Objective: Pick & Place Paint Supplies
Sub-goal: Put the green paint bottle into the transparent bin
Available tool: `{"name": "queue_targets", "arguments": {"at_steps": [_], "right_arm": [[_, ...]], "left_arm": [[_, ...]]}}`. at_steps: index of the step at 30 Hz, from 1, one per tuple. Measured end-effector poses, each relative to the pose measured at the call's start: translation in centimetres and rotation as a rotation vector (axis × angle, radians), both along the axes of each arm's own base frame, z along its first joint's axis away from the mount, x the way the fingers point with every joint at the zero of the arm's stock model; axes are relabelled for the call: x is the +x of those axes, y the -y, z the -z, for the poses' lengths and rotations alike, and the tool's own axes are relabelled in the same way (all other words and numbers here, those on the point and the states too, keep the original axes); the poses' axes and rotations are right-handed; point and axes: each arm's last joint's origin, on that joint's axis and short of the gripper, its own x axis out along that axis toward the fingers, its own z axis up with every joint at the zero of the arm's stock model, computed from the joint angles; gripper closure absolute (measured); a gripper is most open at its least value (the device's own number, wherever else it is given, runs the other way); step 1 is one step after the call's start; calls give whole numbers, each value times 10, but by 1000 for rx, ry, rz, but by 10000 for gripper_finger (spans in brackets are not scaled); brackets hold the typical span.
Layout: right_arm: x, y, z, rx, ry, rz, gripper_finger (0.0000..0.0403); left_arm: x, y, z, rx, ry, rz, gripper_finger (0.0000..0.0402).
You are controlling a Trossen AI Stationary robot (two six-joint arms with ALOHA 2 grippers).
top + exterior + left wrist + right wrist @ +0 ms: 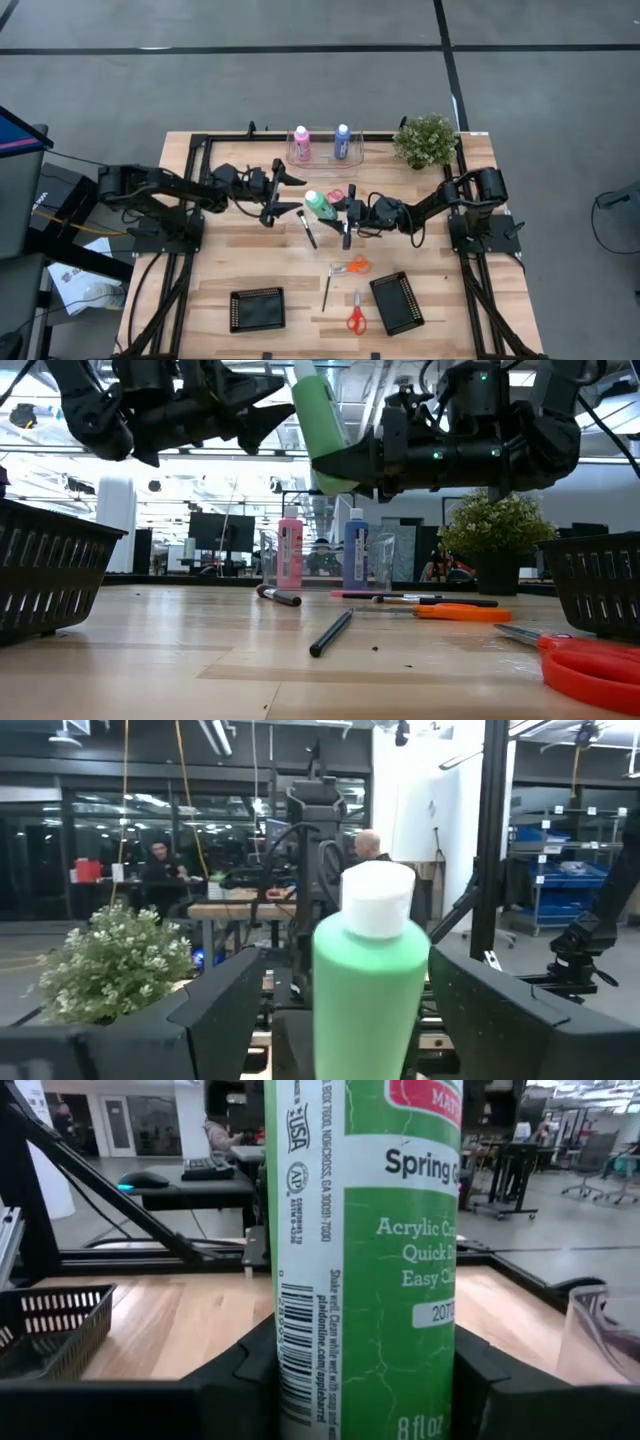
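The green paint bottle [320,207] with a white cap [303,368] hangs in the air over the table's middle, tilted, cap uppermost. My right gripper [337,209] is shut on it, reaching in from the right. My left gripper [297,195] is open just left of it; its fingertips stop just short of the bottle [365,980], touching nothing. The pink bottle [300,144] and blue bottle [342,140] stand upright in a clear tray [322,157] at the far edge. Dark-handled brushes [308,229] [326,290] lie flat on the table. My right gripper pinches the green bottle's lower body [360,1330] between its two fingers [245,1380], one on each side of the label. The fingers come level from the table's right, across the bottle. The bottle is lifted clear of the table, tilted with its cap up and leaning left [322,430].
A potted plant [425,140] stands at the far right corner. Orange scissors [352,266] and red scissors [355,312] lie toward the near edge, between two black baskets [257,308] [397,302]. A black frame [200,140] borders the table.
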Motion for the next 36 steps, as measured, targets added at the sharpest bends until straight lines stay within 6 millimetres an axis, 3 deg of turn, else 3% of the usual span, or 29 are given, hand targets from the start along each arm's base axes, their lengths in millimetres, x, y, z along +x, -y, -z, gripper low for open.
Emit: {"name": "queue_targets", "arguments": {"at_steps": [9, 17, 22, 30, 36], "right_arm": [[0, 3, 3, 5, -15, -1, 251], [1, 3, 5, 9, -35, -1, 252], [1, 3, 5, 9, -35, -1, 252], [0, 3, 5, 16, -35, 2, 251], [0, 3, 5, 13, -36, 3, 249]], "left_arm": [[32, -6, 0, -7, -10, 74, 126], [43, -8, -7, 7, 14, 97, 131], [43, -8, -7, 10, 16, 96, 171], [42, -8, -8, 26, 25, 94, 290], [43, -8, -8, 37, 25, 92, 296]]}}
